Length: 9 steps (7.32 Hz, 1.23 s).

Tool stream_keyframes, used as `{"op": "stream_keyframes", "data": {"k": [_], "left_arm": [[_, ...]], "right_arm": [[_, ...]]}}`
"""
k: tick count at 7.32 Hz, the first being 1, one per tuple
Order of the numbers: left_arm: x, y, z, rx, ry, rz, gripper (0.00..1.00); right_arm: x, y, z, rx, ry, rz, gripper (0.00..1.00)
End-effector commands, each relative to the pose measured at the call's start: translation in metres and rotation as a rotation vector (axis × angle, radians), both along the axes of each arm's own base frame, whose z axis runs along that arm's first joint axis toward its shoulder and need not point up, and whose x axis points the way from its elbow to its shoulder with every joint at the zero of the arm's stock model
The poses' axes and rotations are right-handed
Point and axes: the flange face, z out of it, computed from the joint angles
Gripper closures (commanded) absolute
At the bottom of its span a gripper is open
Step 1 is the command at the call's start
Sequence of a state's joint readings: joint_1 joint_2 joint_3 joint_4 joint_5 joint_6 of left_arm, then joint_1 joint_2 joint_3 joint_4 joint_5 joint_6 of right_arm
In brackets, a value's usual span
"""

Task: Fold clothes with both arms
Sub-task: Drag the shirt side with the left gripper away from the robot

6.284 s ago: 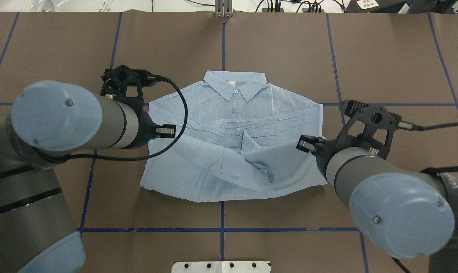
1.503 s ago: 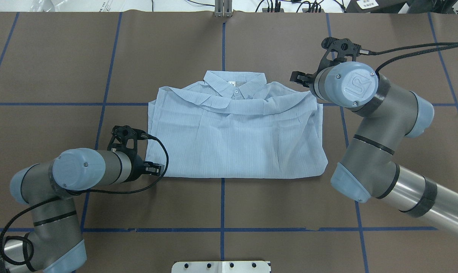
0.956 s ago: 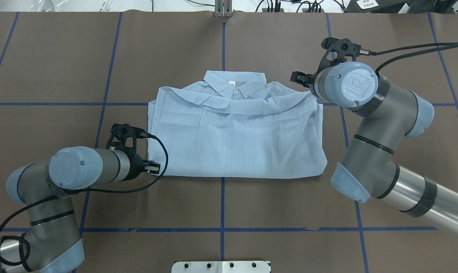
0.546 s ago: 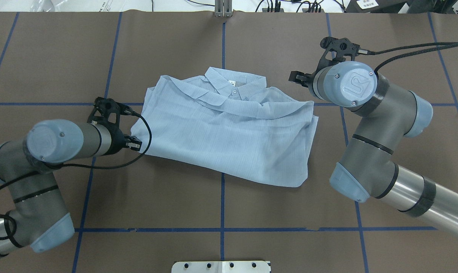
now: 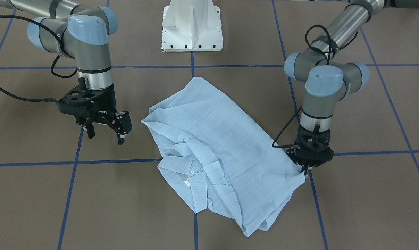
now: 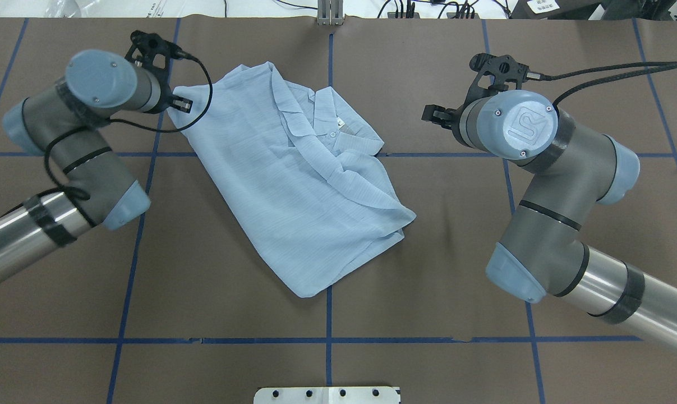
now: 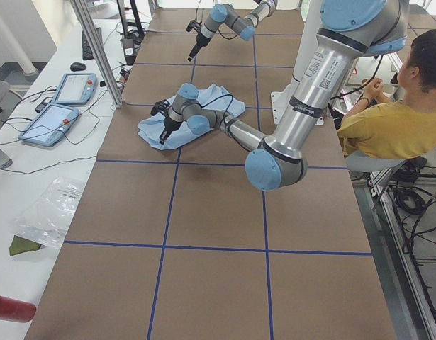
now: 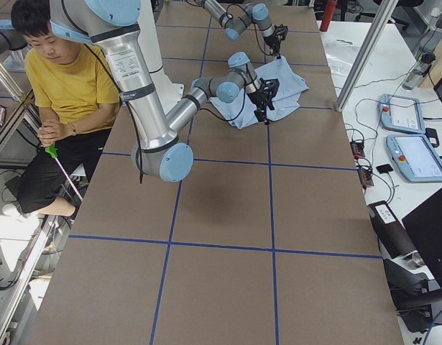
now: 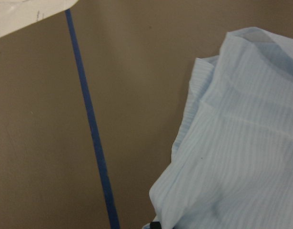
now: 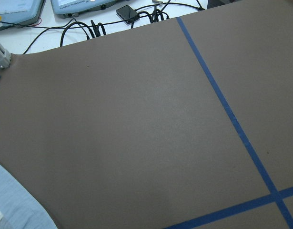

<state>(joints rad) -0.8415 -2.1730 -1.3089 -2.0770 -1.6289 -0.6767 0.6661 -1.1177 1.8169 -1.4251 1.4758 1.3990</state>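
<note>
The light blue striped shirt lies folded and turned at a slant on the brown table, collar up; it also shows in the front view. My left gripper is shut on the shirt's far-left corner, seen pinched in the front view. The left wrist view shows the cloth right at the fingers. My right gripper is open and empty, held above the bare table to the right of the shirt. The right wrist view shows only a shirt corner.
Blue tape lines grid the brown table. The white pedestal base stands at the robot's edge. A metal post sits at the far edge. Teach pendants lie beyond it. A seated operator is beside the robot.
My left gripper has swung far and to the left with the shirt's corner, dragging and turning the folded shirt to a slant. The right arm has moved away and lower, and its gripper has opened.
</note>
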Motion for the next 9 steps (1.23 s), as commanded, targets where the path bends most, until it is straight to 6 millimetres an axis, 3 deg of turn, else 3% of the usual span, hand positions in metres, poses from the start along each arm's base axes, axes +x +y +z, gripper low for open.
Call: {"op": "stream_keyframes", "data": {"k": [1,2,3,4,6,9], "left_arm": [[0.018,-0.103,-0.012,0.036,-0.015,-0.066,1.00],[0.030,-0.129,-0.048,0.050,-0.001,-0.075,1.00],[0.029,-0.129,-0.049,0.076,0.021,-0.070,1.00],[0.020,-0.118,-0.027,0.124,0.041,-0.049,0.01],[-0.015,-0.092,-0.003,0.149,0.101,0.058,0.00],[-0.046,-0.055,0.028,0.181,0.101,0.097,0.00]], "right_arm": [[0.000,0.002,-0.006,0.005,-0.010,-0.004,0.00],[-0.001,0.002,-0.007,0.006,-0.011,-0.006,0.00],[-0.004,0.004,-0.009,0.008,-0.014,-0.010,0.00],[-0.012,0.004,-0.023,0.017,-0.031,-0.013,0.00],[-0.042,0.000,-0.055,0.002,-0.068,-0.007,0.00],[-0.159,-0.046,-0.135,-0.028,0.009,-0.051,0.00]]}}
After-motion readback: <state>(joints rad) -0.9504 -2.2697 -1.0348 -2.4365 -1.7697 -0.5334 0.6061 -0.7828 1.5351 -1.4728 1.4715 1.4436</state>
